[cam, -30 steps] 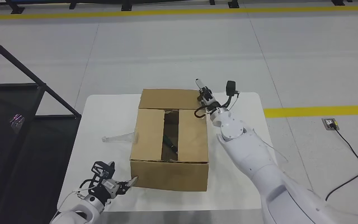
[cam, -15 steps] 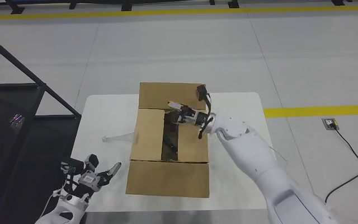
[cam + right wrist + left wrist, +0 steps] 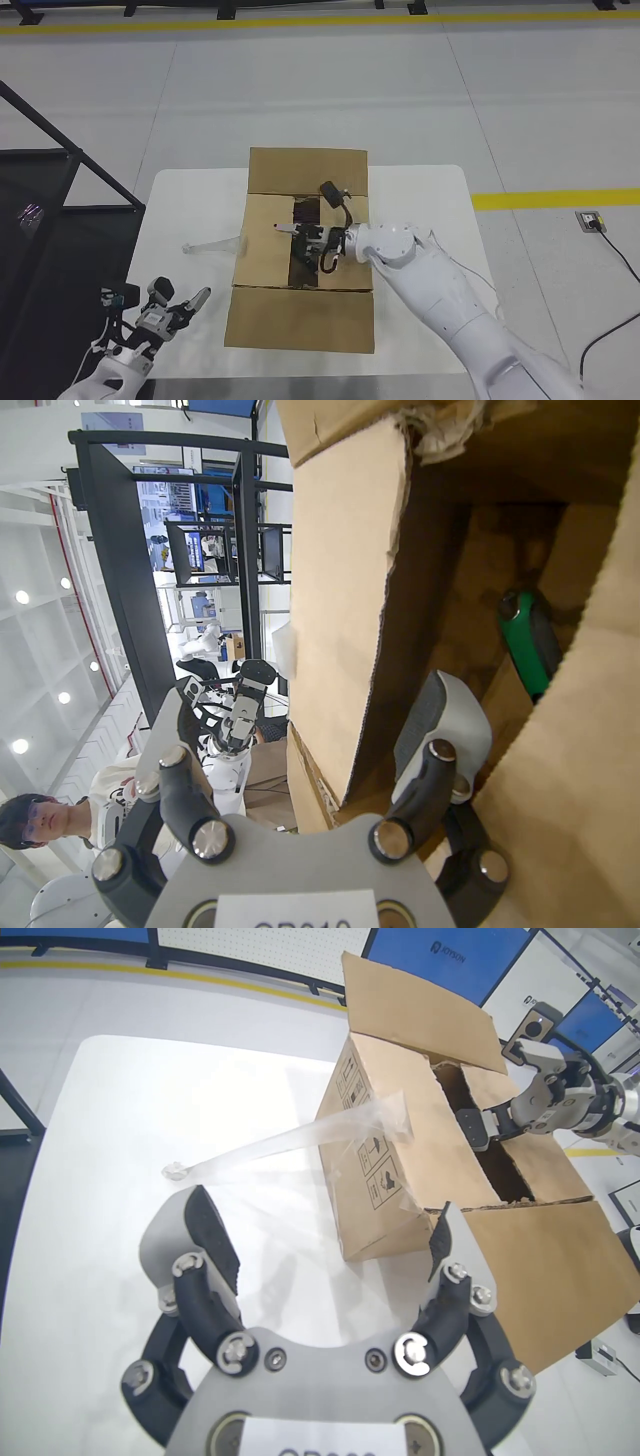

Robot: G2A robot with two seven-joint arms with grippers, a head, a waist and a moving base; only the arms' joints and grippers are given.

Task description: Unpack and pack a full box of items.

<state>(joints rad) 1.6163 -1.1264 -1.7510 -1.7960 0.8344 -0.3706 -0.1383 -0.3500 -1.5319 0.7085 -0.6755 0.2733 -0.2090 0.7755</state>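
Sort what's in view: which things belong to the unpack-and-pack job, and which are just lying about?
Job in hand:
cardboard box, flaps partly open
green-and-black item inside it
right gripper, open, astride a flap edge
left gripper, open, over the table

Lying about:
clear tape strip, trailing from the box's side onto the table

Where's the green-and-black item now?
The green-and-black item lies inside the brown cardboard box, seen in the right wrist view through the gap between its top flaps, past the right gripper.
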